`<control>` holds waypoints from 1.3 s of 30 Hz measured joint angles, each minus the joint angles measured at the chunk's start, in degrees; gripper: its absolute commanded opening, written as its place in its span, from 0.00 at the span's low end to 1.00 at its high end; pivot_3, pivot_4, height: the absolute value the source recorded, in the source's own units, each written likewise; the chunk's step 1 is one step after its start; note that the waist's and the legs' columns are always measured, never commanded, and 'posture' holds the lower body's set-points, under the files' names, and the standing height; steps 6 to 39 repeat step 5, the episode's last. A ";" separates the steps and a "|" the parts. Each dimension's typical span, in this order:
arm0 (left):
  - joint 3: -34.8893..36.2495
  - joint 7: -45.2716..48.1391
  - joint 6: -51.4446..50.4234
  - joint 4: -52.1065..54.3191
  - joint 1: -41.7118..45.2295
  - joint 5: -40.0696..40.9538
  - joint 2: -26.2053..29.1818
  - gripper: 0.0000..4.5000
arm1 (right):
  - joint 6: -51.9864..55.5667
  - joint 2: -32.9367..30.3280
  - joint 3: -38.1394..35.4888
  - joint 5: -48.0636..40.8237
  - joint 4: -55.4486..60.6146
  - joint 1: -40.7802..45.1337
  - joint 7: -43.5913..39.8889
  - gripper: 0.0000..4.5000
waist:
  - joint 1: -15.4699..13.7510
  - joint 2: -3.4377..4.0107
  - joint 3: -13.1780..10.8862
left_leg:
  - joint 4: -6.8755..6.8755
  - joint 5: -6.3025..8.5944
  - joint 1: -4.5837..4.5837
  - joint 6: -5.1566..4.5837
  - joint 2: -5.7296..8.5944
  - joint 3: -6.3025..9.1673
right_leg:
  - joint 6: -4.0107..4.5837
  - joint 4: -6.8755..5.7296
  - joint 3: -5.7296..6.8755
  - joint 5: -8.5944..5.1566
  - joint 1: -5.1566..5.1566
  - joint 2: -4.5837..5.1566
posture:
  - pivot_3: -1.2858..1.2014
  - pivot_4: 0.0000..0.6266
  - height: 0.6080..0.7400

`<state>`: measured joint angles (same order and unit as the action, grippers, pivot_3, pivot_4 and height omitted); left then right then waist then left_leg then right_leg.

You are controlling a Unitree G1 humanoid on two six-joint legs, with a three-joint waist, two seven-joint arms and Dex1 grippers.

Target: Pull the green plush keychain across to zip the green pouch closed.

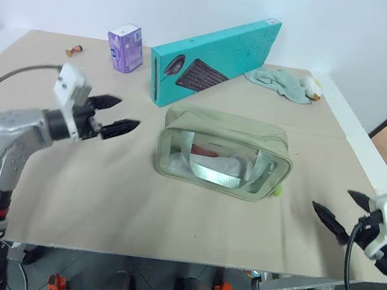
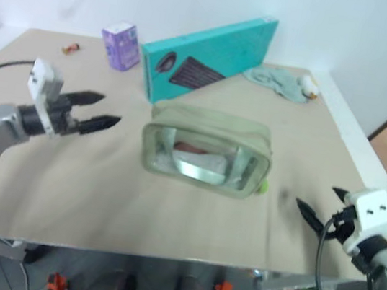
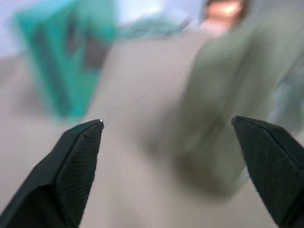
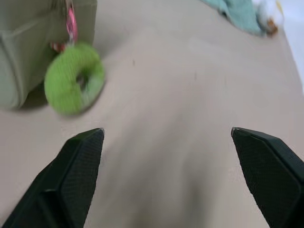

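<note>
Your right gripper hangs with fingers spread and empty at the tabletop's right edge; your left gripper is likewise spread and empty, toward the left edge. Between them, mid-table, sits the green pouch, with the green plush keychain lying at its right end.

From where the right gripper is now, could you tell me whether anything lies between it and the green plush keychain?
Nothing visible does. The right gripper stands open over bare table, and the green plush keychain hangs on its pink cord at the end of the green pouch, resting on the table with open surface between.
</note>
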<state>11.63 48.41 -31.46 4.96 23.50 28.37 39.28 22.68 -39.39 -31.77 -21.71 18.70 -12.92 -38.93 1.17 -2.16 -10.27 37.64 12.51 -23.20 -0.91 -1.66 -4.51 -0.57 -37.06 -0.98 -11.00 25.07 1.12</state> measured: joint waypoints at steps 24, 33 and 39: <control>-2.68 -4.71 6.86 1.99 -11.35 -6.36 -4.36 0.99 | -1.39 7.18 4.06 0.56 5.21 -2.57 3.47 1.00 | -0.02 0.03 0.02 | 0.03 -0.01 -0.05 0.02 0.01 -0.09 | 0.00 0.02 0.00 0.03 0.05 0.24 | 0.52 0.24 1.00; -2.68 -4.71 6.86 1.99 -11.35 -6.36 -4.36 0.99 | -1.39 7.18 4.06 0.56 5.21 -2.57 3.47 1.00 | -0.02 0.03 0.02 | 0.03 -0.01 -0.05 0.02 0.01 -0.09 | 0.00 0.02 0.00 0.03 0.05 0.24 | 0.52 0.24 1.00; -2.68 -4.71 6.86 1.99 -11.35 -6.36 -4.36 0.99 | -1.39 7.18 4.06 0.56 5.21 -2.57 3.47 1.00 | -0.02 0.03 0.02 | 0.03 -0.01 -0.05 0.02 0.01 -0.09 | 0.00 0.02 0.00 0.03 0.05 0.24 | 0.52 0.24 1.00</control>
